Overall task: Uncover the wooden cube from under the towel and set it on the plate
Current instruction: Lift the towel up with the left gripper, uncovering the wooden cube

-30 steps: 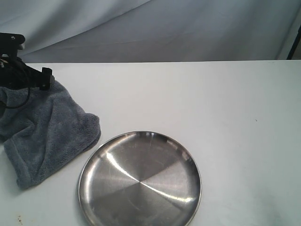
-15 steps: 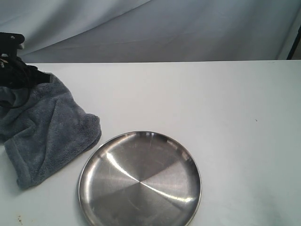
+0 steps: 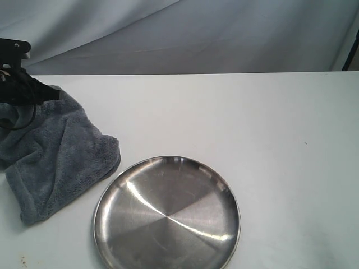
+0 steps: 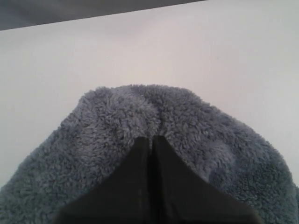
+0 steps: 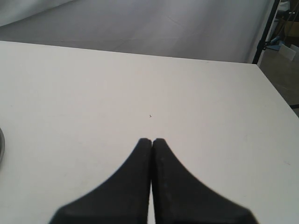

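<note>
The towel [image 3: 61, 145] is pinched by the left claw [image 4: 151, 138], pressed together on its fluff. It is laid just beside the plate [image 3: 166, 216]. The right claw [image 5: 151, 140] is pressed together, empty.

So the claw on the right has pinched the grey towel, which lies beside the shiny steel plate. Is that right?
Not quite: the left gripper, not the right one, is shut on the towel, as the left wrist view shows. The right gripper hangs shut over the table, holding nothing. The towel does lie beside the plate.
</note>
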### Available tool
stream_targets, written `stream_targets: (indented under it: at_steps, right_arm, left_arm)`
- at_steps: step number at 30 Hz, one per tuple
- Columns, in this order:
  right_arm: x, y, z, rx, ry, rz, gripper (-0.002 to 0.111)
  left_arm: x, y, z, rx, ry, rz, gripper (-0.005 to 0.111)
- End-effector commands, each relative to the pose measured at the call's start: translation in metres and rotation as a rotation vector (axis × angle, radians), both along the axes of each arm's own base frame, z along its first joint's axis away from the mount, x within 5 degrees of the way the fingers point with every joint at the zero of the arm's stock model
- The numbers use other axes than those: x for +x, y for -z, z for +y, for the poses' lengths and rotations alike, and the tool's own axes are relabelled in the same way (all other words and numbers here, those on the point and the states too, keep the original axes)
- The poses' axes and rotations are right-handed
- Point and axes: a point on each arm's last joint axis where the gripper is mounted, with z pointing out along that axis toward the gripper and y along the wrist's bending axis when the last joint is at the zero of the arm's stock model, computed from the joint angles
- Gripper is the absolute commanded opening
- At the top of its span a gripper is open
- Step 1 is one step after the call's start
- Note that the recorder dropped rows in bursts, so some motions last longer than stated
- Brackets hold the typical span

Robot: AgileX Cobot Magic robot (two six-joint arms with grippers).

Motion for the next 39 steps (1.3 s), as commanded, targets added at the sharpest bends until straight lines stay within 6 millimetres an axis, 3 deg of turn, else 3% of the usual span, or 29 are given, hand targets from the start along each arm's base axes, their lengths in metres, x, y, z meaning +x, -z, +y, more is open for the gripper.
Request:
stream_targets:
  at_steps: [1,10,17,24,27,35,39]
  right_arm:
    - [0.0,0.001,0.0,0.002,0.007,-0.005,0.0]
    - [0.0,0.001,0.0,0.002,0.007,-0.005,0.0]
    - [0.0,0.001,0.0,0.002,0.007,-0.005,0.0]
    - [0.0,0.001,0.0,0.002,0.007,-0.005,0.0]
    - [0.0,0.001,0.0,0.002,0.007,-0.005,0.0]
    - [0.0,0.001,0.0,0.002,0.007,-0.005,0.0]
    - [0.0,0.001,0.0,0.002,0.007,-0.005,0.0]
  left_arm:
    - [-0.002,-0.01,-0.003,-0.006,0.007,-0.007,0.0]
    - [-0.024,-0.071,-0.007,-0.064,0.012,-0.033,0.0]
    - [-0.057,-0.117,-0.012,-0.115,0.036,0.008,0.0]
    - [-0.122,-0.195,-0.016,-0.133,0.085,-0.077,0.0]
    - [-0.149,-0.219,-0.017,-0.133,0.1,-0.128,0.0]
    - [-0.197,-0.26,-0.018,-0.135,0.107,-0.283,0.0]
    - [-0.208,-0.27,-0.018,-0.14,0.098,-0.341,0.0]
